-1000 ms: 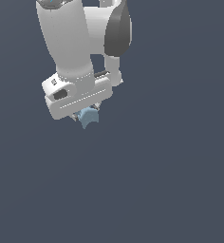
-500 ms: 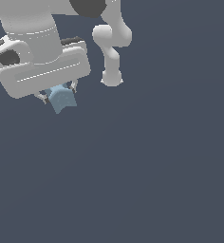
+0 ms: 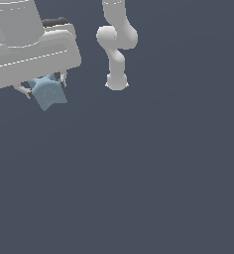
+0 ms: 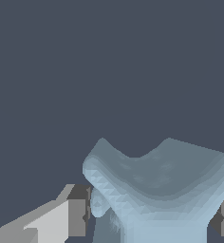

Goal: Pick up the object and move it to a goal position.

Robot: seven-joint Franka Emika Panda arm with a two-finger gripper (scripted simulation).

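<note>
The pale-blue star-shaped object (image 3: pixel 48 93) hangs between my fingers at the exterior view's upper left, lifted off the dark surface. My white gripper (image 3: pixel 45 90) is shut on it, with one finger on each side of the star. The large white hand (image 3: pixel 29 57) above it fills the corner and hides the star's top. In the wrist view the star (image 4: pixel 156 185) looms large and close, held between the two grey finger pads (image 4: pixel 77 211).
The arm's white base and lower links (image 3: pixel 116 44) stand at the top middle of the exterior view. The dark grey surface (image 3: pixel 148 173) spreads plain under everything.
My gripper has carried the star toward the exterior view's left and closer to that camera, so it looks bigger. The star has stayed in the grip.
</note>
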